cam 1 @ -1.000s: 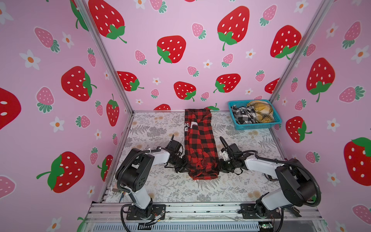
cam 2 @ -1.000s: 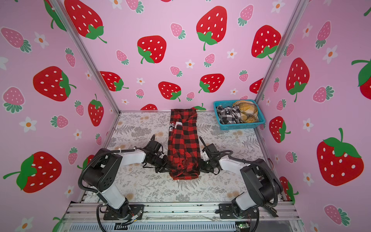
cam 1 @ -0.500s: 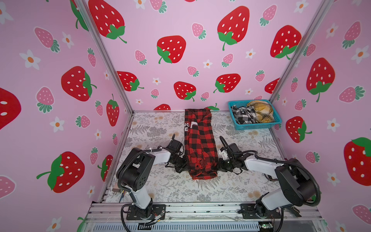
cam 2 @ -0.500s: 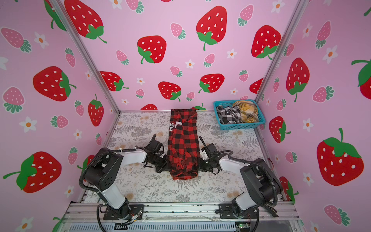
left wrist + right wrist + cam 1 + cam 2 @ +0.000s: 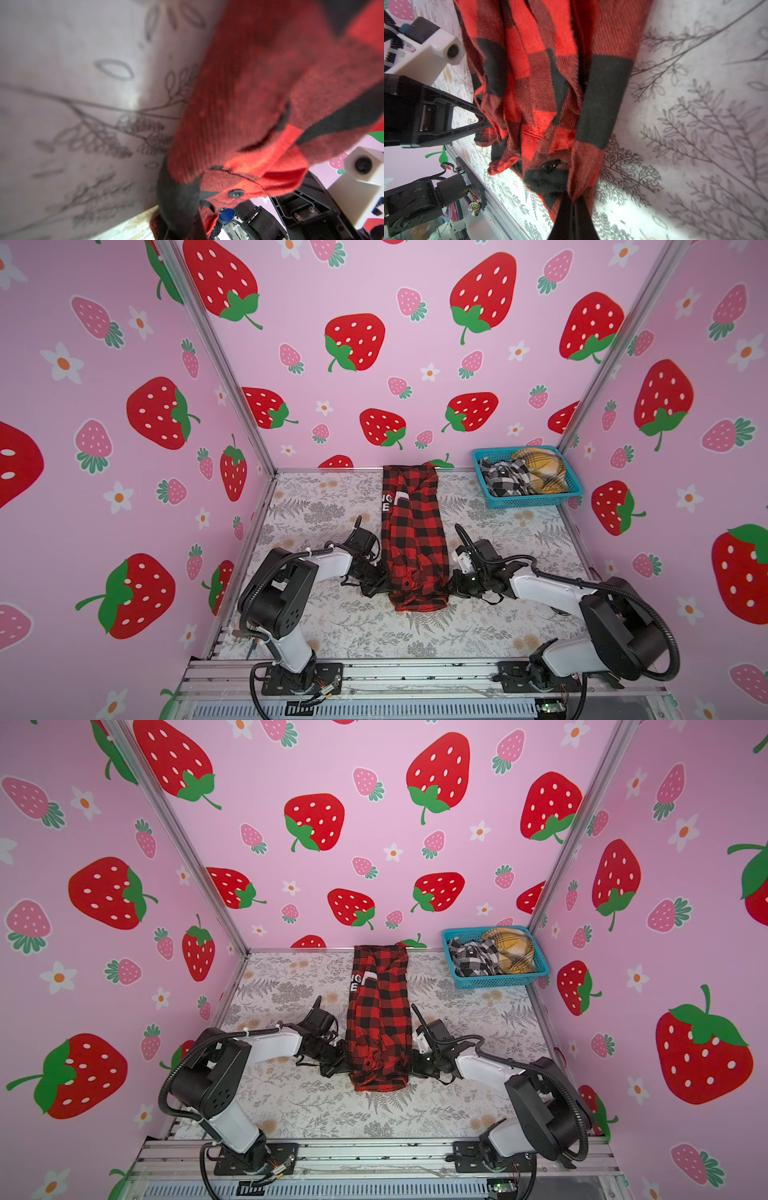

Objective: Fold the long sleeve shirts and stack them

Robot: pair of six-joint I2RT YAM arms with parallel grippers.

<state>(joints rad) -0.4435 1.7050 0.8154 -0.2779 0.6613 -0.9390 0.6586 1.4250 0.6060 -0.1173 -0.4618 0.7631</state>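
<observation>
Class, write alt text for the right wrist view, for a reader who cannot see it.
The right gripper, shut, pinches the edge of a red-and-black buffalo check shirt lying bunched on a fern-print table cover. Across the shirt, the left gripper meets its opposite edge.

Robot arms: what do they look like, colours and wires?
The left arm and right arm have white shells between bulky black joints, on black base plates. Black ribbed hose loops along each. The fingers are black, tapering struts; a white camera block sits near them.
</observation>
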